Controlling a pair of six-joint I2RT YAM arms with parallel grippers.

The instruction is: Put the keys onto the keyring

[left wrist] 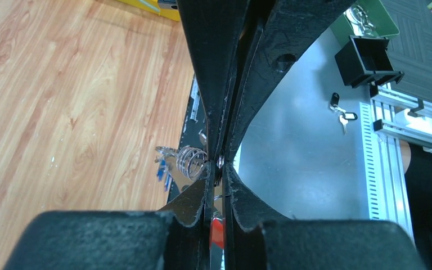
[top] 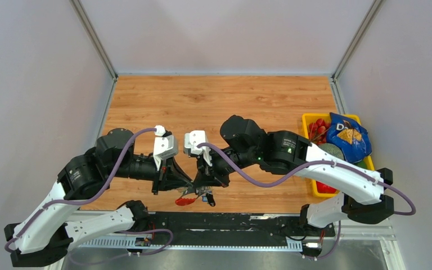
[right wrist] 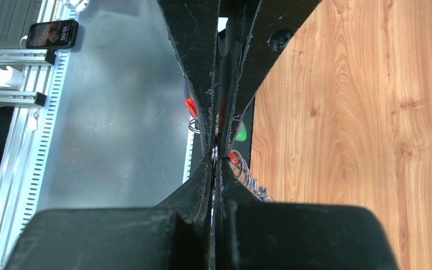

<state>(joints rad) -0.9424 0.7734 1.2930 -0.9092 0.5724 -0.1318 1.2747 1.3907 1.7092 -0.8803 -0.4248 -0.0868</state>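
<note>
Where the arms meet: centre of the table's point(top: 219, 101) near edge, tips almost touching.
Keyring point(top: 187, 199): between the two tips, red tag on the near side.
Left gripper point(left wrist: 219, 166): fingers clenched on the keyring's thin metal.
Right gripper point(right wrist: 216, 152): fingers pinched tight, seemingly on the same bunch.
Key: cannot tell it apart in the bunch.

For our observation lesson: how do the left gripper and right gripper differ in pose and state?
The left gripper reaches in from the left, the right gripper from the right, tips facing. The left gripper's jaws leave a narrow slit, the red tag showing through; the right gripper's are pressed tight. Both are black, two-fingered, and pinch the keyring by the table's near edge.
</note>
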